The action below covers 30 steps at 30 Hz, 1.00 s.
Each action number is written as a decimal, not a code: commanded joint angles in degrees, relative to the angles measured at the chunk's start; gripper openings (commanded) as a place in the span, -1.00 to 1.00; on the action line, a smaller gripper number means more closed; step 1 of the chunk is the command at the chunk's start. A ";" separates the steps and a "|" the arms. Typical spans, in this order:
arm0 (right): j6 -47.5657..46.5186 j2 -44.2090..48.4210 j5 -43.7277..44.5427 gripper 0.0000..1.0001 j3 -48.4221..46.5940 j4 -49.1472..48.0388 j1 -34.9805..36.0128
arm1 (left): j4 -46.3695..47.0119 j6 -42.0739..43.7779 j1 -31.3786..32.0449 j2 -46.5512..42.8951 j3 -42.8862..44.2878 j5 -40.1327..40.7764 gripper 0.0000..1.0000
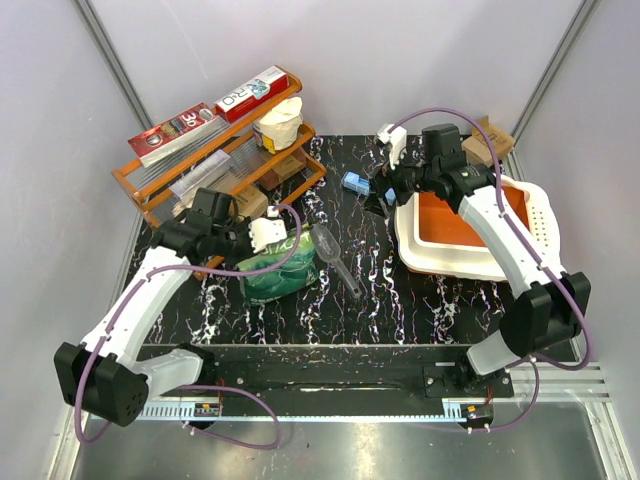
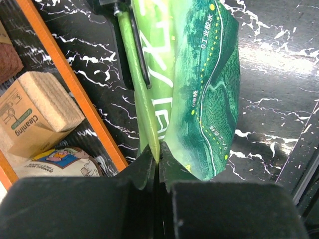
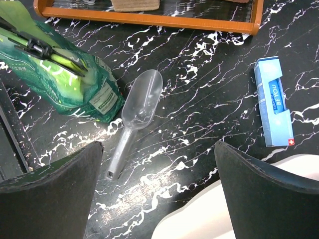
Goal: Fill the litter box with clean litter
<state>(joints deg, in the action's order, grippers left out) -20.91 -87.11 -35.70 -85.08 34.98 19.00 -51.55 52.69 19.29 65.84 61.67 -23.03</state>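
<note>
Black marbled desk [image 1: 340, 310]: left gripper [image 2: 158, 164] clamps the green pouch [image 2: 199, 99] by its top edge; right gripper [image 3: 159, 184] hangs wide open beside the litter box [image 1: 440, 262], seemingly unfilled. Pickup stage; next, let go of pouch.

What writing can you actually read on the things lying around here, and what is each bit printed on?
"Cleaning": on the cardboard box inside the orange rack.
"BE YOU": on the blue box.
"30": on the red packet on top of the rack.
The green pouch has large white characters that are cut off, and small print and a white label too small to read.
</note>
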 commanded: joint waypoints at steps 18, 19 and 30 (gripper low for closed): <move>-32.53 -18.87 -7.63 0.91 -28.20 18.72 16.76 | 17.98 -38.63 -4.52 -15.21 -9.28 -3.52 0.63; -33.05 -19.67 -7.45 0.90 -28.73 18.55 17.81 | 17.37 -38.62 -4.78 -15.65 -9.37 -3.43 0.63; -36.93 -24.69 -6.31 0.65 -29.53 14.68 24.68 | 11.83 -43.02 -7.68 -20.40 -11.22 -2.20 0.64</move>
<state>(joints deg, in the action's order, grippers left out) -56.21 -112.16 -41.47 -112.31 52.10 42.81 -38.76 11.81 12.49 47.68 51.16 -24.64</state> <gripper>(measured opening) 0.861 0.820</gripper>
